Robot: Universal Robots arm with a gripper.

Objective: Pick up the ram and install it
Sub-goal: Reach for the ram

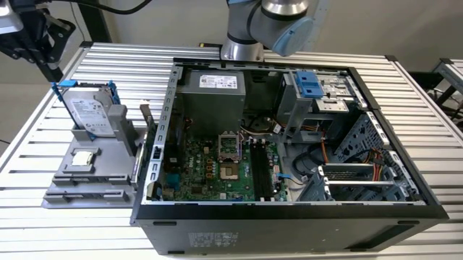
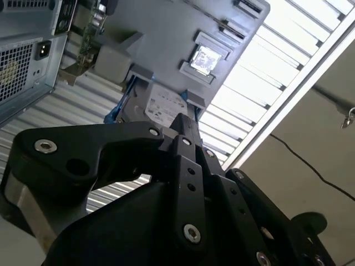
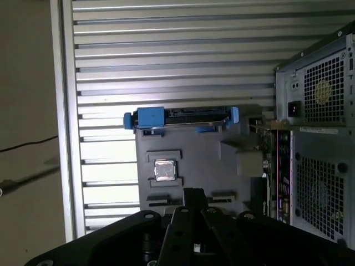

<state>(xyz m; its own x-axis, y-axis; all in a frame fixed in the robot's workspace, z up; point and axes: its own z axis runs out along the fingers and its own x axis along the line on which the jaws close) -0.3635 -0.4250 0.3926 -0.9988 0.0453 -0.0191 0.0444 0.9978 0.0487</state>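
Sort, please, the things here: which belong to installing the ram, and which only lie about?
For the job: ram, open computer case, gripper.
Lying about: blue-framed hard drive, square silver chip.

You've got a tabletop point(image 1: 426, 103) of silver ribbed metal slats running across the exterior view, and a second slatted table point(image 1: 452, 67) stands apart from it at the exterior view's right. Past the tabletop's edge, in the first wrist view, the floor point(image 3: 28, 66) is plain grey-brown (a thin black cable point(image 3: 30, 143) trails over it). Bright light glares off the slats near that edge
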